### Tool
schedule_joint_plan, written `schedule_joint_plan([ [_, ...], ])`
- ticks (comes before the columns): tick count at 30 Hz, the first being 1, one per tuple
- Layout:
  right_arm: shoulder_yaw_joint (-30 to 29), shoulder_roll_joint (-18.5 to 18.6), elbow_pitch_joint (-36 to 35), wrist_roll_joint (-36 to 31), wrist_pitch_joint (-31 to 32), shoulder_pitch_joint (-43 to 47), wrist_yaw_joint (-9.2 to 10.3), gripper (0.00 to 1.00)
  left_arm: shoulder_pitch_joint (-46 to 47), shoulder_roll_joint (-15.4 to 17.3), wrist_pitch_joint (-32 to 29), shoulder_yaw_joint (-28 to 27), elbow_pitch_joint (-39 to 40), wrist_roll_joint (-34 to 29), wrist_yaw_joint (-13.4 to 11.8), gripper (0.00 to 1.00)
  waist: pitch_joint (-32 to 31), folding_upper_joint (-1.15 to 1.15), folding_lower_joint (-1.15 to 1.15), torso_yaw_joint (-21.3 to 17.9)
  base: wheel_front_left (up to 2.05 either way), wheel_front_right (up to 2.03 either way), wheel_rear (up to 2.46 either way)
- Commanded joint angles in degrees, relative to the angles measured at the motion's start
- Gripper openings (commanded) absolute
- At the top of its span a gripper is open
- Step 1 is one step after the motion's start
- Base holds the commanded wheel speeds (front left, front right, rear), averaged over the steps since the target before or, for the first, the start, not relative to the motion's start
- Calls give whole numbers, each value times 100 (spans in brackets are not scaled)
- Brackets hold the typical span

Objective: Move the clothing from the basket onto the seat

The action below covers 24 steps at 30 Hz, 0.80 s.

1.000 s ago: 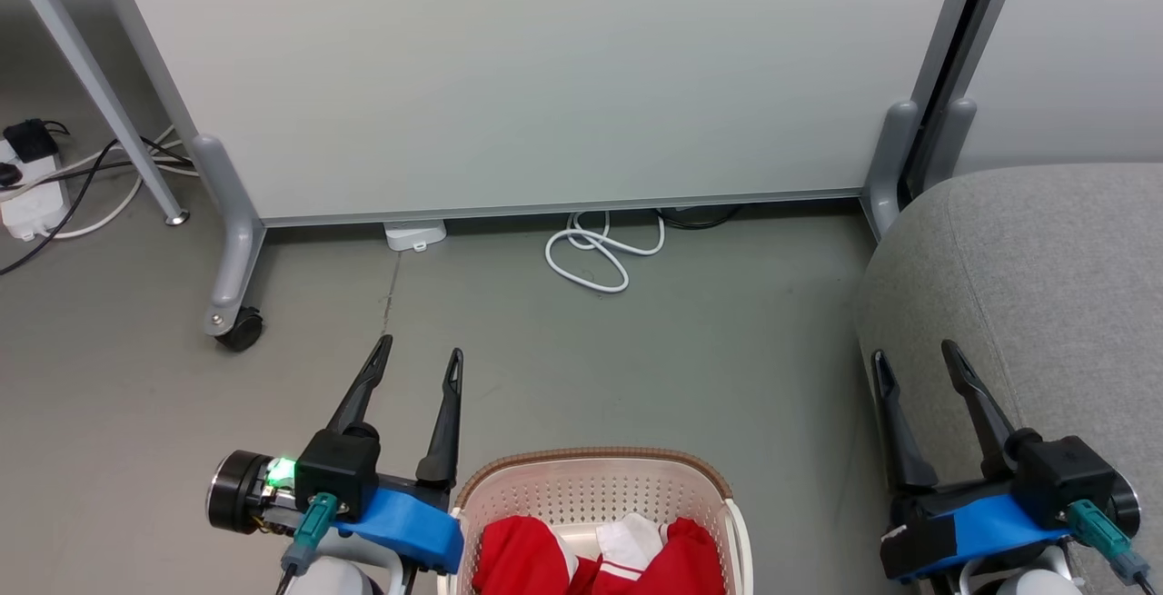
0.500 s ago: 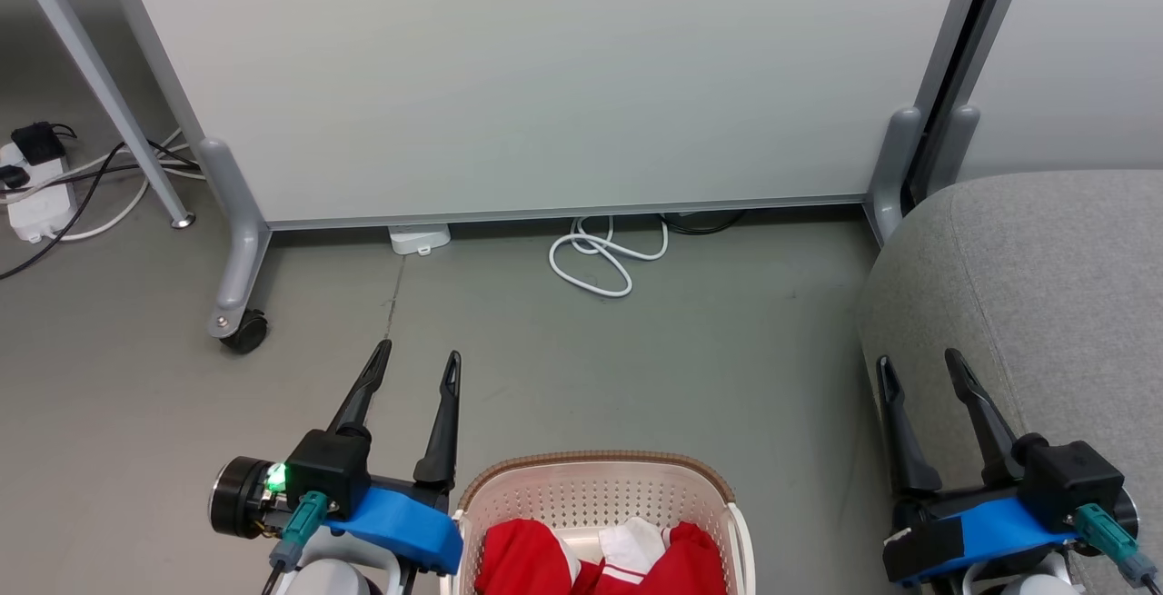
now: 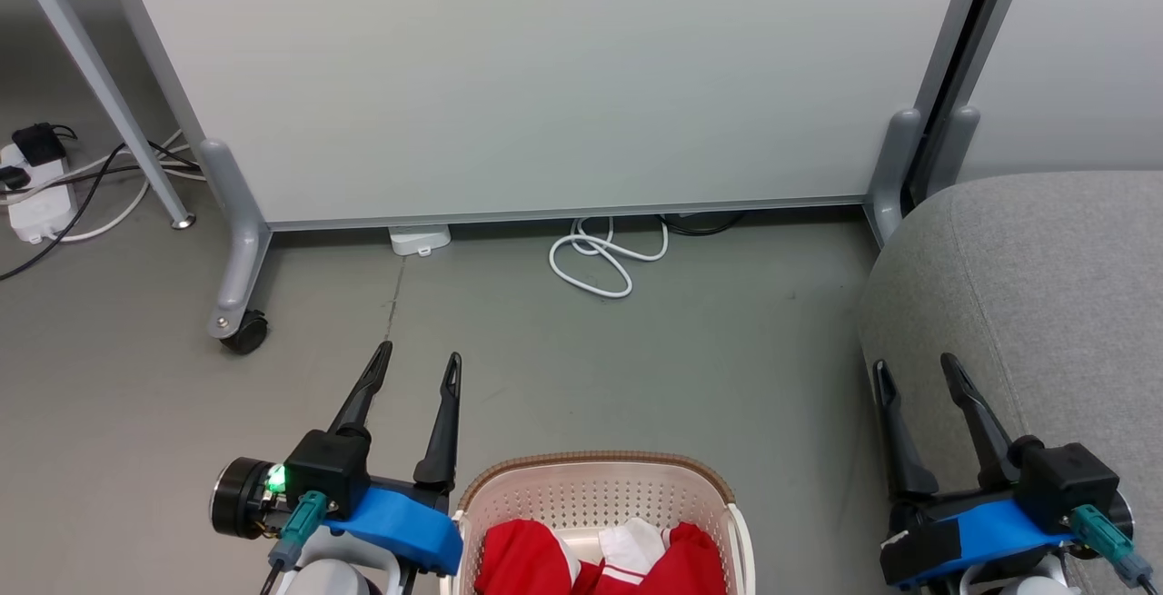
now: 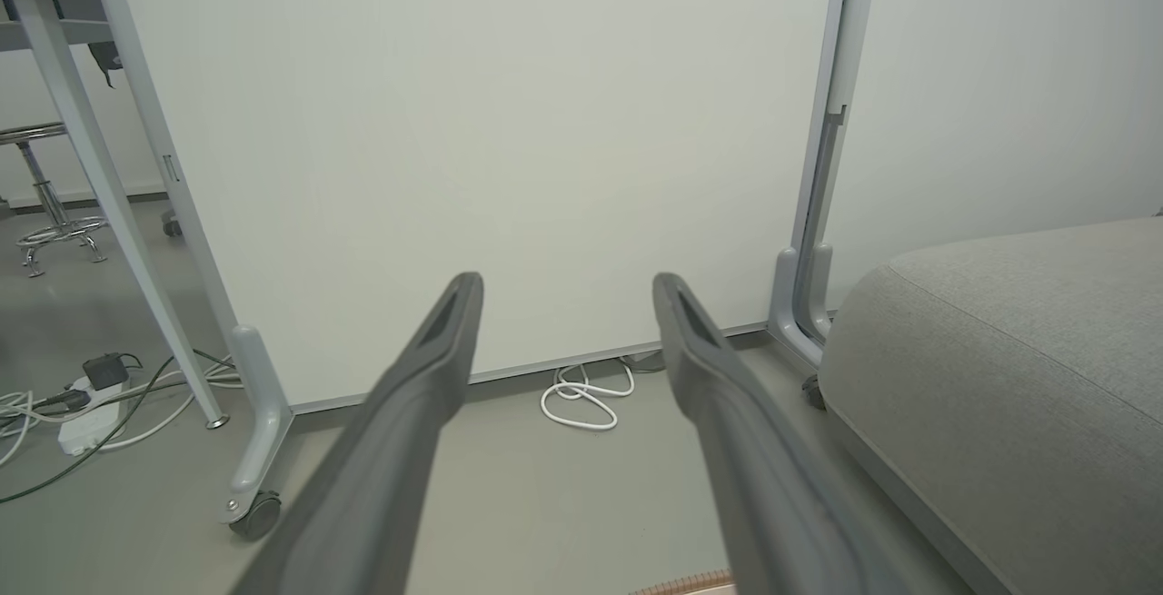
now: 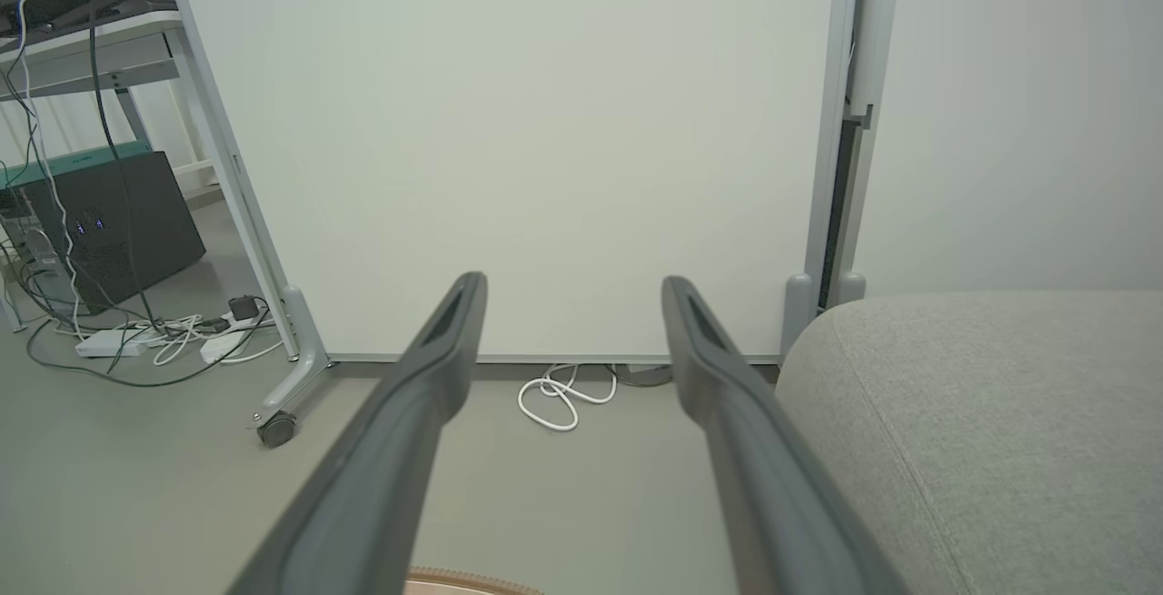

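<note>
The clothing (image 3: 518,559) is bright red cloth with a white cuff (image 3: 627,540) and thin white stripe trim, bunched loosely inside the basket (image 3: 591,486) at 6 o'clock in the head view. The basket is cream-white plastic with a perforated wall and a brown woven-look rim. The picture's bottom edge cuts off its near half and most of the red cloth, so the number of garments cannot be told. In each wrist view the basket appears as a sliver of brown rim at 6 o'clock (image 4: 681,584) (image 5: 463,580).

The seat (image 3: 1045,268), grey and rounded, fills 3 to 5 o'clock and runs off the right edge. A seam crosses it in the right wrist view (image 5: 981,413).

The left jaws sit at 7 o'clock, just beside the basket's left rim. They stand apart and empty, with the dark fingers (image 3: 445,413) pointing toward 12 over the grey floor (image 3: 709,368). The right jaws, at 4 o'clock, are likewise apart and empty, overlapping the seat's rounded edge in the picture. Whether they touch it cannot be told.

A white panel (image 3: 545,68) stands at 12 o'clock, with a coiled white cable (image 3: 595,259) at its foot.
</note>
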<state>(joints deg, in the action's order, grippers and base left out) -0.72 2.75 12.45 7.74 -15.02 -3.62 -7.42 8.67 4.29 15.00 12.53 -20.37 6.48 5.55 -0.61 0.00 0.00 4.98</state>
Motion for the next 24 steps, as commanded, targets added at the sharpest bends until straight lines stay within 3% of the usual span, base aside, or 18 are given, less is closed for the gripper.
schedule_joint_plan([
  [1, 3, 23, 14, 22, -24, 8, -13, 100, 33, -8, 28, -27, -12, -29, 1, 100, 5, 0, 0, -8, 0, 0, 0],
  [12, 105, 23, -126, -59, -24, -206, -12, 100, 491, -2, 23, 207, -320, -175, 109, 100, 294, 0, 0, -242, 0, 0, 0],
  [24, 207, 133, -591, -86, -22, -1064, -8, 100, 1900, 96, 23, 1127, -1422, -352, 194, 100, 1892, 0, 0, -805, 0, 0, 0],
])
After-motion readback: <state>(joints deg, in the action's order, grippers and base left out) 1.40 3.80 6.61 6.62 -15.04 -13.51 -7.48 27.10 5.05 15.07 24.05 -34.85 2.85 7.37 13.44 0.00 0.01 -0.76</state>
